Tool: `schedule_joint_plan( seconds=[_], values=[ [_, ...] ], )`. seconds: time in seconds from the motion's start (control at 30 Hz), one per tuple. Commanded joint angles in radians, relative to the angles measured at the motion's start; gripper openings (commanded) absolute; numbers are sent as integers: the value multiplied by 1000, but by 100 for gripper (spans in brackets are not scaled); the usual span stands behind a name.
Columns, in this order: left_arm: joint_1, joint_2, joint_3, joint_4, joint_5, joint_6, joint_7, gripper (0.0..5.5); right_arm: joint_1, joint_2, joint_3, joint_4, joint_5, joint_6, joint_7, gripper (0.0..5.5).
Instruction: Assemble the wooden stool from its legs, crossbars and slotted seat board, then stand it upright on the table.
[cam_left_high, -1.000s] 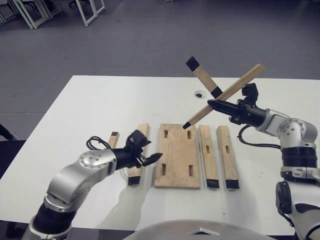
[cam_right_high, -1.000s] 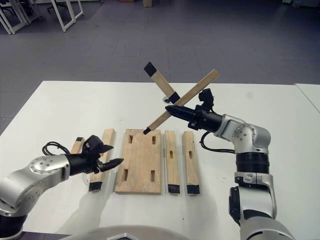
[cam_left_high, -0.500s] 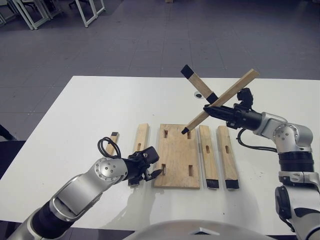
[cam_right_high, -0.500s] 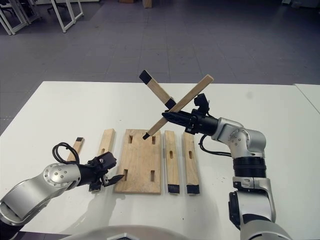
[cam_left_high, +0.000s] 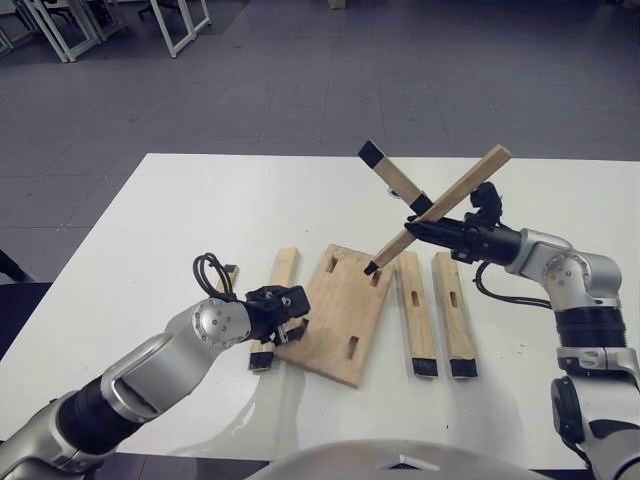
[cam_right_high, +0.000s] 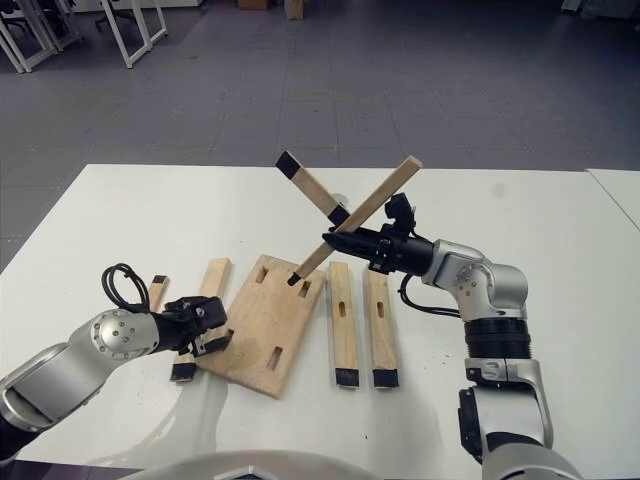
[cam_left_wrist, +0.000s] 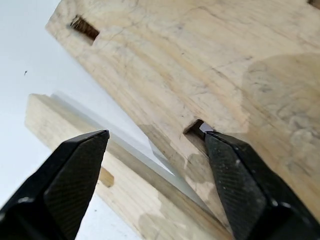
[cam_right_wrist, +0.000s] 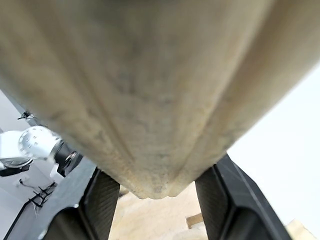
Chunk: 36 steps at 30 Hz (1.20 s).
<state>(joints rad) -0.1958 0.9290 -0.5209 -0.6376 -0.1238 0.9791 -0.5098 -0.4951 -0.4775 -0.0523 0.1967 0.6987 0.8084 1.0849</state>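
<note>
Seat board (cam_left_high: 340, 315) just swung askew; left gripper (cam_left_high: 288, 322) wide open astride its edge; right gripper (cam_left_high: 415, 228) clamps crossed legs (cam_left_high: 455, 185); re-aim likely needed

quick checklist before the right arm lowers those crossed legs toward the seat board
1. right gripper shut on the crossed legs: ok
2. lower leg tip lined up with a slot in the seat board: cannot tell
3. seat board square with the slotted bars: not ok, it lies skewed
4. left gripper clamping the board: not ok, open
5. board flat on the table: cannot tell
</note>
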Motion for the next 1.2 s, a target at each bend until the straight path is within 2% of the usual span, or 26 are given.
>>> schedule_joint_plan(
  seconds=[0.03, 0.43, 0.67, 0.87, 0.97, 1.07, 1.2],
  values=[
    [-37, -40, -9, 72, 44, -25, -13, 353, 3, -30, 42, 9, -61, -51, 38, 203],
    [-33, -73, 1, 104, 106, -58, -61, 353, -6, -44, 99, 189, -197, -153, 104, 203],
    [-29, -90, -1, 93, 132, -53, -70, 353, -44, -23, 108, 272, -261, -203, 34, 203],
    [-32, -117, -14, 75, 150, -35, -81, 353, -31, 5, 102, 175, -286, -219, -118, 203],
    [-19, -129, -16, 70, 155, -27, -83, 353, 21, -13, 158, 14, -352, -236, -179, 203],
    [-12, -141, -17, 69, 161, -23, -85, 353, 67, -23, 213, -54, -402, -237, -211, 203],
    [-5, -146, -14, 69, 164, -20, -87, 353, 80, -29, 221, -57, -384, -208, -201, 203]
  ],
)
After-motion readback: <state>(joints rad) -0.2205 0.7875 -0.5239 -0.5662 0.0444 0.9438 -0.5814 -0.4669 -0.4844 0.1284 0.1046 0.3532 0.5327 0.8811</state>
